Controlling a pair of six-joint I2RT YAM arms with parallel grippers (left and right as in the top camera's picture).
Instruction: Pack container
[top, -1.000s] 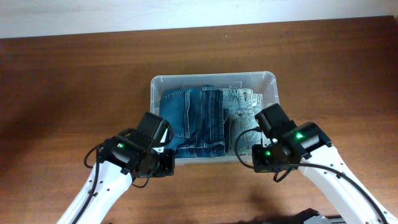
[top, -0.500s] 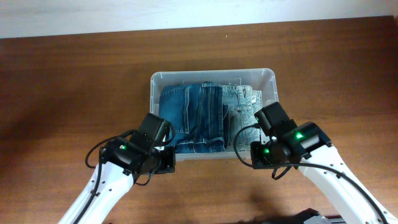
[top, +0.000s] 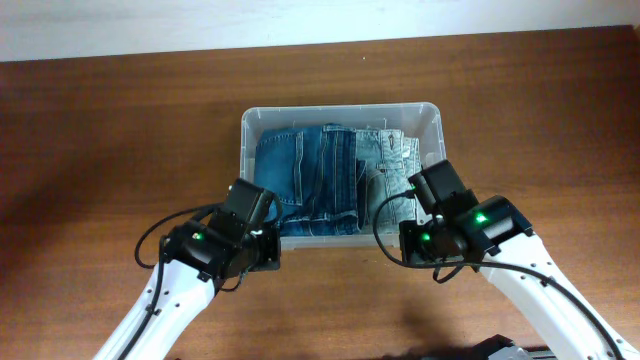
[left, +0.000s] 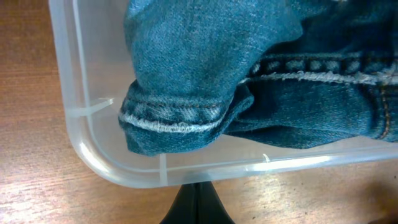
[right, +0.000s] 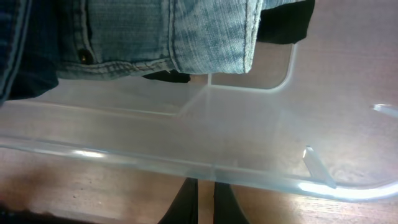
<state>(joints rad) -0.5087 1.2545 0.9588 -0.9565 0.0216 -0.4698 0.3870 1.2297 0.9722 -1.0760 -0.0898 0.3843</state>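
The container (top: 340, 108), a clear plastic bin, sits mid-table holding folded dark blue jeans (top: 310, 180) and lighter jeans (top: 390, 165). My left gripper (top: 268, 238) is shut, its tips against the bin's near rim at the left corner; in the left wrist view the closed fingers (left: 198, 190) touch the rim (left: 93, 155) below the dark jeans (left: 186, 62). My right gripper (top: 410, 232) is at the near rim towards the right corner. In the right wrist view its fingers (right: 205, 186) are almost together under the rim (right: 249, 174), with nothing between them. The light jeans (right: 155, 31) lie above.
The brown wooden table (top: 120, 130) surrounds the bin. A pale wall strip (top: 150, 25) runs along the far edge. Both arms reach in from the near side, with cables looping by each wrist.
The container has slid away from me towards the far edge. Both grippers followed it forward at its near rim.
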